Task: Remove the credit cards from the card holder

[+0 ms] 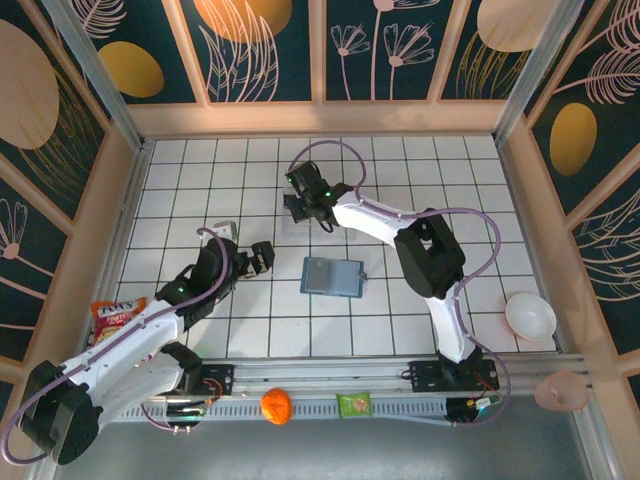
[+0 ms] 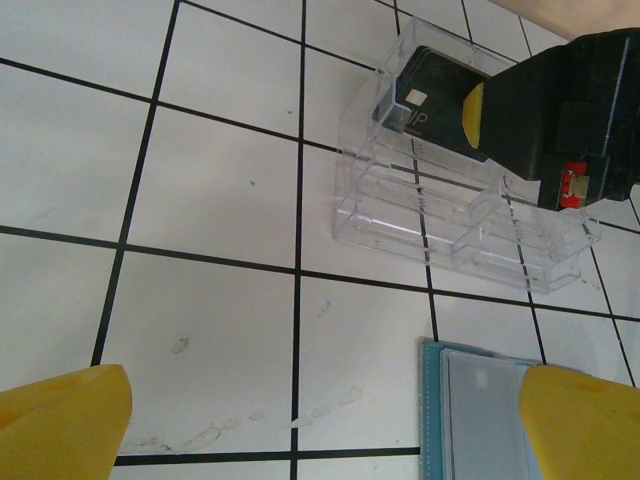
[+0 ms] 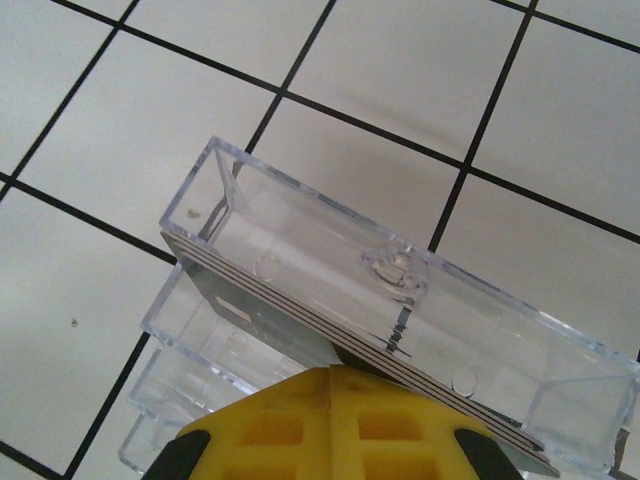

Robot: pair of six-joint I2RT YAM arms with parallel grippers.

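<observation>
White tiled desk (image 1: 200,180), floral wall panels (image 1: 260,50). My left fingers (image 2: 60,420) spread wide near the card holder (image 1: 333,276). My right fingers (image 3: 330,420) are shut, empty, by the credit cards (image 2: 425,100), partly hidden, in the clear tray (image 2: 400,210).

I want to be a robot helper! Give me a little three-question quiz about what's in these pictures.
1. True or false: the left end effector is open.
2. What does the right end effector grip? A) a spoon B) nothing C) a sock
3. Fill in: the cards sit in a slot of the clear ____.

Key: 1 true; 2 B; 3 tray.
</observation>
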